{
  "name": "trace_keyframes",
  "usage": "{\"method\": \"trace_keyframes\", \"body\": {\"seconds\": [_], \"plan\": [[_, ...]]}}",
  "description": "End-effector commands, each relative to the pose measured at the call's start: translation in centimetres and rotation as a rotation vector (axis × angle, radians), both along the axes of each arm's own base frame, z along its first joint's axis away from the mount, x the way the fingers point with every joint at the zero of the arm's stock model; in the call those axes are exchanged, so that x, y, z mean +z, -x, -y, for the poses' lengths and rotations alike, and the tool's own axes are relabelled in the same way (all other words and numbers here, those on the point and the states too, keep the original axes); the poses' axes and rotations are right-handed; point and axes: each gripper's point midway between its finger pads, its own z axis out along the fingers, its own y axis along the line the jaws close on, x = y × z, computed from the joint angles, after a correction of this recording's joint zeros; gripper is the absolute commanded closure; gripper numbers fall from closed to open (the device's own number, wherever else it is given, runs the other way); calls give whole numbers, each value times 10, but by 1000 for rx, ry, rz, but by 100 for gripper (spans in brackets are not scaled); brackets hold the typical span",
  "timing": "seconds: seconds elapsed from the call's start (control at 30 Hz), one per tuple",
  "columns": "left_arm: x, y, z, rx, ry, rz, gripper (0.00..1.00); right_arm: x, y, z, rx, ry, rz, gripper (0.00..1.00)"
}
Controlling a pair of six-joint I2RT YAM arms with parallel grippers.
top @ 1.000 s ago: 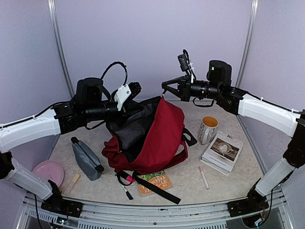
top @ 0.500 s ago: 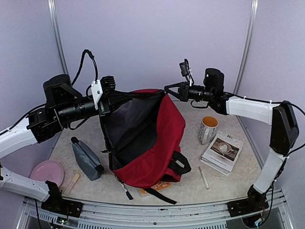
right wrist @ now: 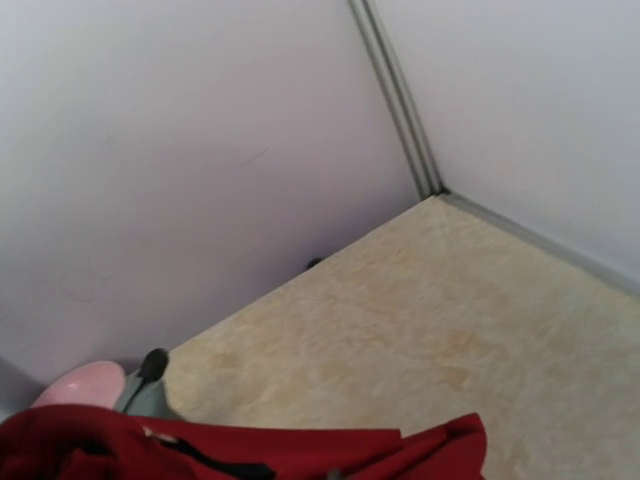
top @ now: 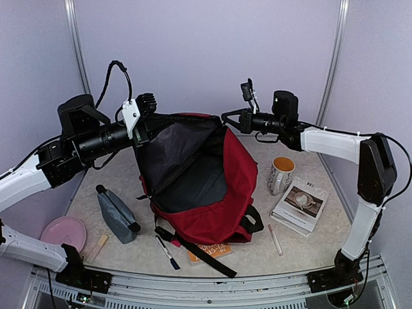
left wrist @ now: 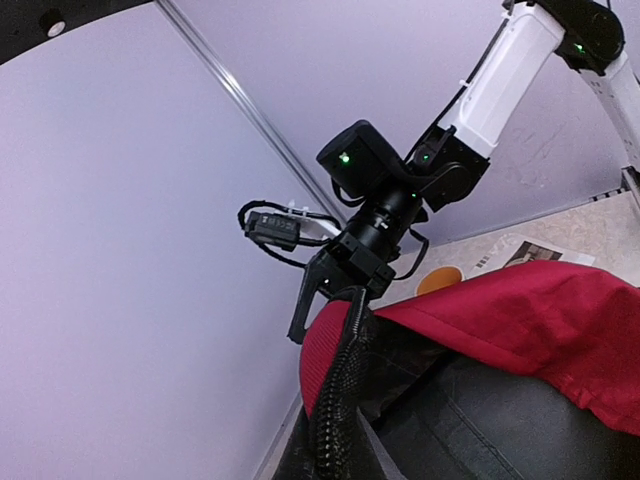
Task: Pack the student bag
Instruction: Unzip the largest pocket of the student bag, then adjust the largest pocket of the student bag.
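Top external: bag (top: 219, 187) hoisted from slump, mouth now stretched wide; left tool (top: 145, 123), right tool (top: 226, 120) clamped on rim. Ready for loading.

I see grey pouch (top: 117, 214) left on tabletop (top: 257, 257), pink plate (top: 64, 232) near-left of it. Right: mug (top: 280, 174), white book (top: 300, 204) just nearer. Near edge: black marker (top: 167, 252), orange book (top: 212, 251), pale pen (top: 275, 239).

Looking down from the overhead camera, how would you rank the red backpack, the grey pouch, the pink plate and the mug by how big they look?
1. red backpack: by far the largest.
2. grey pouch and pink plate: they look about alike, so I would not rank them.
3. mug: smallest.
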Motion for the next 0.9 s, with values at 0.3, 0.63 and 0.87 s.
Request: {"method": "trace_keyframes", "body": {"seconds": [0.3,0.63,0.87], "plan": [[110,-78,-43,472,133,269,100,73,-55,8,-99,-30,218,100],[50,-108,-23,603,-38,242,100,38,-82,7,-172,-23,131,89],[-43,-117,-7,565,-39,8,100,6,-71,29,-259,141,72,54]]}}
